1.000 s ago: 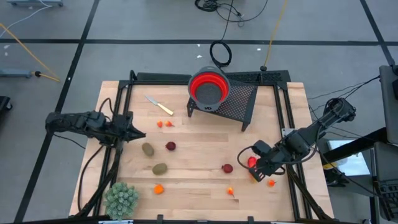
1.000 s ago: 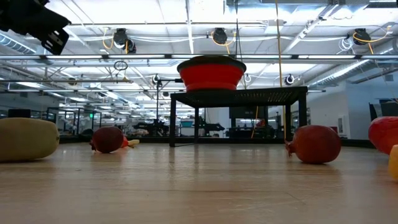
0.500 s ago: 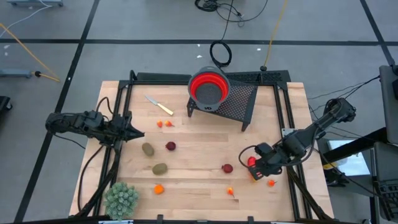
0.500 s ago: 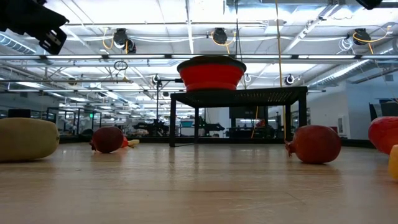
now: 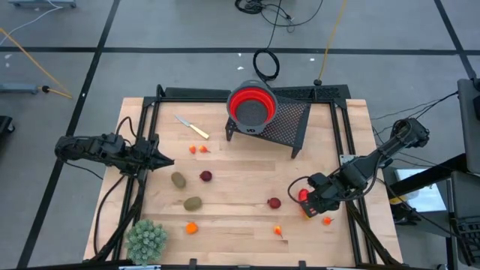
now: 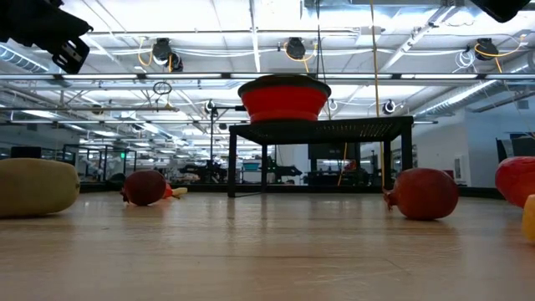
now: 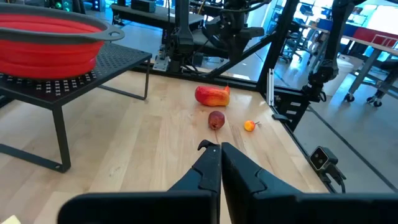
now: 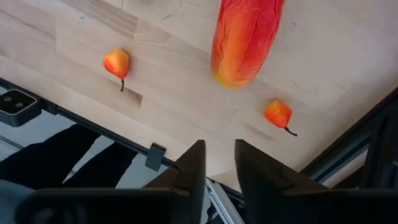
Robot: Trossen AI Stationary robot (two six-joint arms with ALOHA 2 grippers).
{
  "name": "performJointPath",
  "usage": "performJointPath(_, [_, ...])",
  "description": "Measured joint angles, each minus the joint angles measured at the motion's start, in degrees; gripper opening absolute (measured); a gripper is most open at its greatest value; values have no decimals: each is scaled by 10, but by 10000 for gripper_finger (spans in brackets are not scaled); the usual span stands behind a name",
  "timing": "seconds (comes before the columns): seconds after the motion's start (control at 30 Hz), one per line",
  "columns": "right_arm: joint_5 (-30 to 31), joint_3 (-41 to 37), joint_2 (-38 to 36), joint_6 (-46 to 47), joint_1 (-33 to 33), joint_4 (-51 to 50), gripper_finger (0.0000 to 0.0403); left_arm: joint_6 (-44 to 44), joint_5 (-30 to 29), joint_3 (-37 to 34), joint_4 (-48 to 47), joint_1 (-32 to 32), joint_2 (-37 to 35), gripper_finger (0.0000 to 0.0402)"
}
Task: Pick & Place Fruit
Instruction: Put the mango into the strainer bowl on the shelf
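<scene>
Your right gripper (image 8: 216, 163) stands slightly parted, empty, above the long red-orange fruit (image 8: 245, 37). It looks light, smooth and hard; grip it across its middle. Left gripper (image 7: 219, 151) is clenched, empty.

Red-orange long fruit (image 8: 245, 37), brown kiwis (image 5: 178, 180), red bowl (image 5: 252, 106)

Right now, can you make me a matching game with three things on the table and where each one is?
Things:
1. red bowl
2. knife
3. spiky plant ball

Places:
A. near corner of the table on the left arm's side
B. on top of the black mesh stand
C. flat on the wood, on the left arm's side of the stand

Pairs: 1-B, 2-C, 3-A
</scene>
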Motion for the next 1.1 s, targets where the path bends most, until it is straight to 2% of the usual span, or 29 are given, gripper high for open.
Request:
performJointPath(0.2, [38, 0, 0, -5, 0, -1, 158, 0, 0, 0, 0, 0, 0, 2])
performJointPath(0.33, [61, 0, 0, -5, -1, -2, 199, 0, 0, 0, 0, 0, 0, 10])
performJointPath(0.53, [62, 0, 0, -5, -1, -14, 257, -1, 0, 0, 1, 0, 0, 9])
performJointPath(0.67, [90, 0, 0, -5, -1, -26, 288, -2, 0, 0, 1, 0, 0, 2])
performJointPath(0.87, [110, 0, 0, -5, -6, -35, 314, -5, 0, 0, 1, 0, 0, 14])
performJointPath(1.1, [119, 0, 0, -17, -6, -35, 319, -6, 0, 0, 1, 0, 0, 2])
